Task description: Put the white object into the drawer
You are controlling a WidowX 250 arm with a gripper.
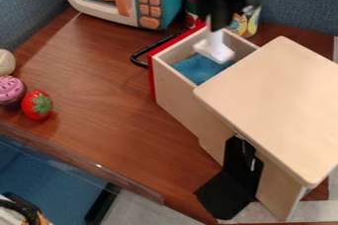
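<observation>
In the camera view: one black robot claw (218, 24), hanging from the top edge over an open drawer; grip released or clenched, cannot tell. One white object (214, 50) with upright stem and wider base, inside the drawer, stem reaching up to the claw, base over blue cloth (198, 69). One pale wooden drawer with red front (155, 66) and black bar handle (137, 57), pulled out of a pale wooden cabinet (274, 100). One black flat angled piece (231, 189), against the cabinet's near side. One teal and white toy microwave with orange handle and buttons (158, 2), at the back. Beside the drawer's far end, one bright patterned can (248, 21). At left, on a brown wooden tabletop (99, 81): one red toy strawberry with green leaves (37, 105), one pink-topped toy cupcake (11, 91), one cream rounded item (5, 62), partly out of frame
</observation>
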